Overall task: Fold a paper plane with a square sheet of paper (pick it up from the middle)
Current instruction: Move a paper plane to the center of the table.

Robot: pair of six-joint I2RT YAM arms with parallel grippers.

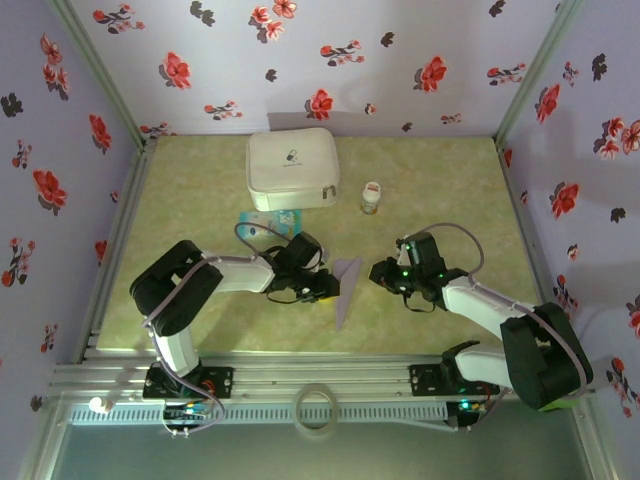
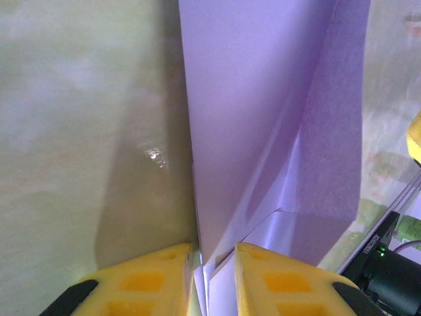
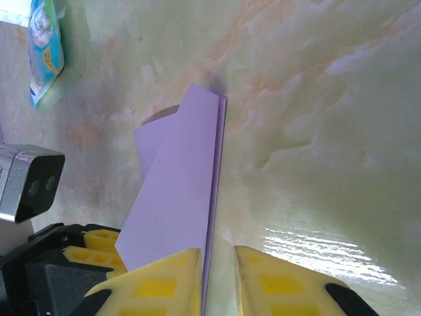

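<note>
Item 1: paper plane, lavender, part-folded, mid-table between 2 arms. Left gripper: open around plane's folded layers. Right gripper: fingers slightly spread, plane's long edge in the gap. Teal packet: behind left gripper.

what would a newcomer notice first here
The folded lavender paper lies at the centre of the table, with the left gripper open at its left edge and the right gripper close on its other side. Next come the red-flowered walls all round, and the white case at the back of the table.
</note>
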